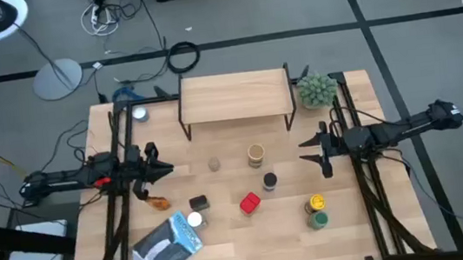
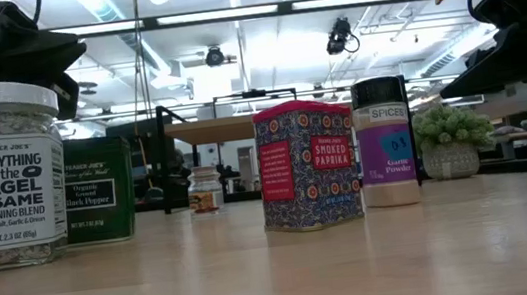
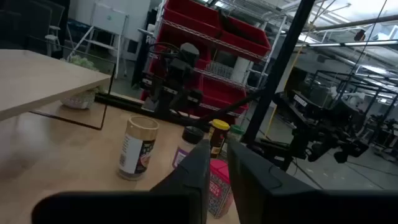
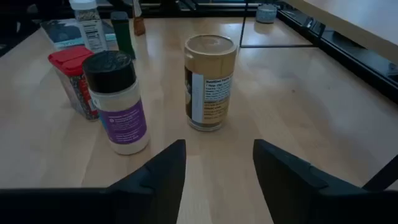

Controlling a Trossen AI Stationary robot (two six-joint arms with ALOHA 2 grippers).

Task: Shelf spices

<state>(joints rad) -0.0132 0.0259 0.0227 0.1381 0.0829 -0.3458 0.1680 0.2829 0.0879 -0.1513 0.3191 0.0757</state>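
1. The light-wood shelf (image 1: 234, 95) stands at the upper centre of the tabletop (image 1: 373, 219), its top bare; a potted green plant (image 1: 317, 90) sits just right of it.
2. The spices stand scattered below the shelf, with open wood between most of them.
3. Left gripper (image 1: 164, 169) hovers at centre-left, jaws nearly closed on nothing; right gripper (image 1: 308, 150) hovers at centre-right, jaws open and empty.
4. In the low view, readable labels: a clear jar marked "Everything but the Bagel Sesame" (image 2: 8, 177), a green black pepper tin (image 2: 97, 189), a red "Smoked Paprika" tin (image 2: 308, 165), and a purple-labelled garlic powder jar (image 2: 385, 142).
5. A gold-lidded tan jar (image 4: 209, 81) stands just beside the garlic powder.
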